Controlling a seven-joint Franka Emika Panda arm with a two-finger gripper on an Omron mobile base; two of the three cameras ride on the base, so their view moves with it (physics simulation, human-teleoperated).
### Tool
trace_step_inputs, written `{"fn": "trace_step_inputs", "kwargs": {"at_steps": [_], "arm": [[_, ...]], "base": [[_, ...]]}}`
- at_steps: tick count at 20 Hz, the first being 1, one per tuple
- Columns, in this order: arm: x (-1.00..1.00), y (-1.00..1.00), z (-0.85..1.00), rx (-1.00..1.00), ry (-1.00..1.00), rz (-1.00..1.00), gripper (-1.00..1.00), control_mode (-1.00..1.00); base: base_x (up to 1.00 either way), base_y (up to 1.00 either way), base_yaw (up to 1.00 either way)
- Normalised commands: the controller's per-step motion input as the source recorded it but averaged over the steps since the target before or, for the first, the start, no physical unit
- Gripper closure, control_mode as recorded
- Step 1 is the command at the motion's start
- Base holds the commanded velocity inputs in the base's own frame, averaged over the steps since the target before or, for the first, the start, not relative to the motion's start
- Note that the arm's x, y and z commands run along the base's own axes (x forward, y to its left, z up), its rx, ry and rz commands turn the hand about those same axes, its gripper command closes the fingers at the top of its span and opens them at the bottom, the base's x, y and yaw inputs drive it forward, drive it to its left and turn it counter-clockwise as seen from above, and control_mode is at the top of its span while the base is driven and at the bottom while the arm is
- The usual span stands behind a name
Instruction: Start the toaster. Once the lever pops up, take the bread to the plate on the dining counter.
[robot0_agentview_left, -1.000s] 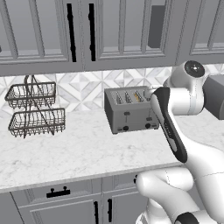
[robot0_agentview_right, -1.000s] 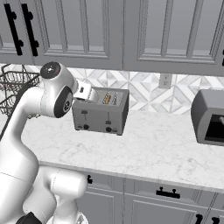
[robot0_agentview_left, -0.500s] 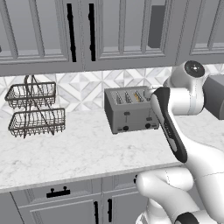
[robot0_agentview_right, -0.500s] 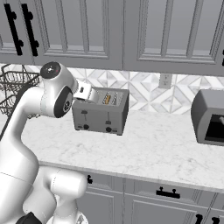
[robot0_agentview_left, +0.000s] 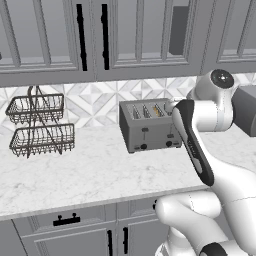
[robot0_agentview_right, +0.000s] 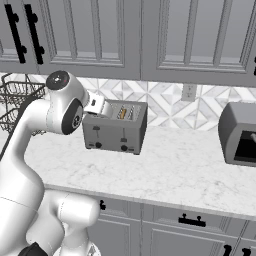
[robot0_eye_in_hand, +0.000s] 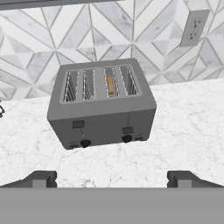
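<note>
The toaster (robot0_eye_in_hand: 103, 105) sat near the back edge of the surface (robot0_eye_in_hand: 183, 127), against the tiled wall. The bread (robot0_eye_in_hand: 110, 85) stood in the third slot from the left, the right lever down, the left one up (already started, apparently). The gripper (robot0_eye_in_hand: 112, 178) hovered above and in front, jaws spread wide, holding nothing, presumably waiting for the pressed lever to pop up.
</note>
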Motion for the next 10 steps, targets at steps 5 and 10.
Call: {"fn": "trace_step_inputs", "kwargs": {"at_steps": [5,10], "arm": [[0.00,0.00,0.00,0.00,0.00,0.00,-1.00,-1.00],[0.00,0.00,0.00,0.00,0.00,0.00,-1.00,-1.00]], "base": [[0.00,0.00,0.00],[0.00,0.00,0.00]]}}
